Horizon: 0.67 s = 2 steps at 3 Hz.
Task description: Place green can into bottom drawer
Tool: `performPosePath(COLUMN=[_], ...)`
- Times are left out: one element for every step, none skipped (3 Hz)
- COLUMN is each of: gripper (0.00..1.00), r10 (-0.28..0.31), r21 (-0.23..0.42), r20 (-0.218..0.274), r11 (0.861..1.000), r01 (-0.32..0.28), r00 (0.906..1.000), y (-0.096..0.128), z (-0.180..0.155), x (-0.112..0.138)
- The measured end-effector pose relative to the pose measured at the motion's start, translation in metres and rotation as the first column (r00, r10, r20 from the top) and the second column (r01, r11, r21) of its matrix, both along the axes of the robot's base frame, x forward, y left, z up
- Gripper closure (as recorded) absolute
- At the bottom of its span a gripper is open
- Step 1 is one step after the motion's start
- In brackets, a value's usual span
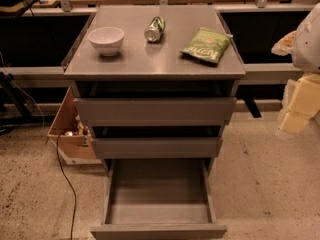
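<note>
The green can [154,29] lies on its side on the grey cabinet top [150,61], near the back middle, its silver end facing me. The bottom drawer [157,199] is pulled out wide open and its grey tray is empty. The two drawers above it are pushed in further. My gripper [299,101] shows at the far right edge as a pale yellow and white shape, higher than the cabinet top, well to the right of the can and apart from it. It holds nothing that I can see.
A white bowl [106,39] stands left of the can. A flat green crisp bag [206,45] lies to its right. A cardboard box [67,129] and a black cable [67,184] are on the floor left of the cabinet. Tables stand behind.
</note>
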State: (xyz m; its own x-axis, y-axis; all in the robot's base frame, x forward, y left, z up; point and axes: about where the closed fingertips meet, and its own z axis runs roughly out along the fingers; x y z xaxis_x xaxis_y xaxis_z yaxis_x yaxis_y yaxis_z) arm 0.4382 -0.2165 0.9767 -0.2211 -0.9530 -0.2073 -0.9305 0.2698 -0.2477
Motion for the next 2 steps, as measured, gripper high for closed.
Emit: performPosePath(gripper=[0.00, 0.00], r10=[0.000, 0.000], r21=[0.000, 0.044], r20=[0.000, 0.029], r11=[1.000, 0.999], r01=[0.000, -0.001], r00=[1.0000, 0.9996], y=[0.000, 0.019], z=[0.000, -0.002], x=[0.000, 0.020])
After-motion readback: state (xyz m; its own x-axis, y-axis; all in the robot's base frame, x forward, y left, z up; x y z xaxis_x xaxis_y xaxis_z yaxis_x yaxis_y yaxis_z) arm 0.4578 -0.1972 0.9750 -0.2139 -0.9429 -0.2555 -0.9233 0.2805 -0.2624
